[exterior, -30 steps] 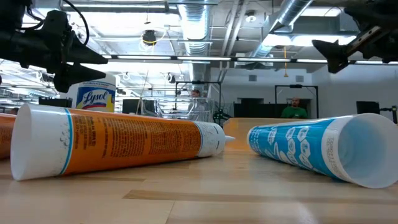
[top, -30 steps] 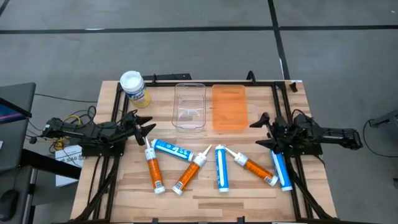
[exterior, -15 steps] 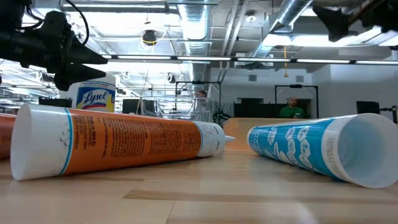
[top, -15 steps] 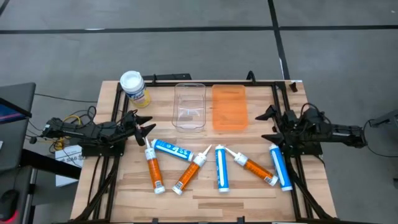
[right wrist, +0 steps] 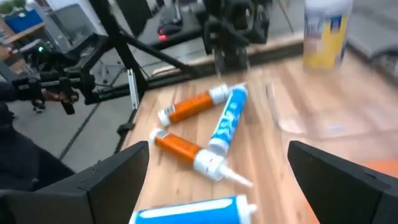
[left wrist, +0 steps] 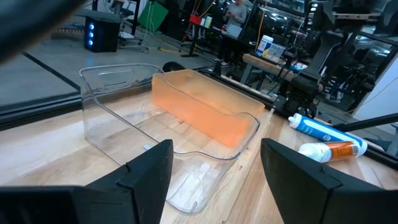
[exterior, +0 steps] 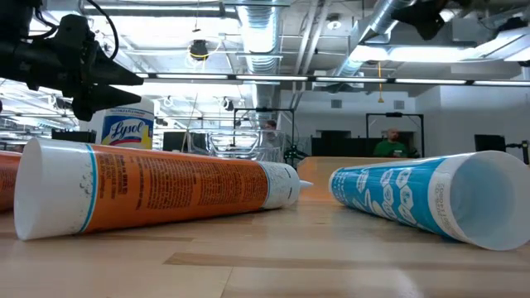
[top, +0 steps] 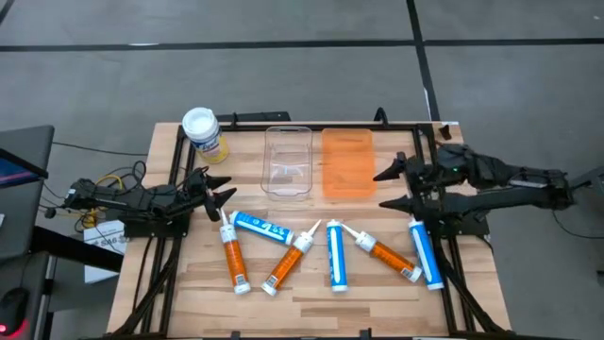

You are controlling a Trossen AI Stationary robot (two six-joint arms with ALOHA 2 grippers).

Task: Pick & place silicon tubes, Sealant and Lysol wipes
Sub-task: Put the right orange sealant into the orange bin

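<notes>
Several orange and blue tubes lie on their sides along the table's near half: an orange tube [top: 232,257], a blue tube [top: 262,227], an orange tube [top: 288,260], a blue tube [top: 336,255], an orange tube [top: 387,255] and a blue tube [top: 427,253]. The Lysol wipes [top: 203,132] stand upright at the far left corner. My left gripper [top: 225,193] hovers open at the left edge, level, with nothing between its fingers [left wrist: 214,162]. My right gripper [top: 385,189] is raised above the table's right side, open and empty [right wrist: 217,168], slanting down toward the tubes.
A clear plastic bin [top: 288,161] and an orange bin [top: 347,163] stand side by side at the table's far middle. Black frame rails [top: 170,246] run along the table's left and right edges. Bare wood lies in front of the bins.
My right gripper has risen well above the table, leaving the top of the low view, and has tipped to slant downward. It has stayed open. My left gripper and all the objects have kept still.
</notes>
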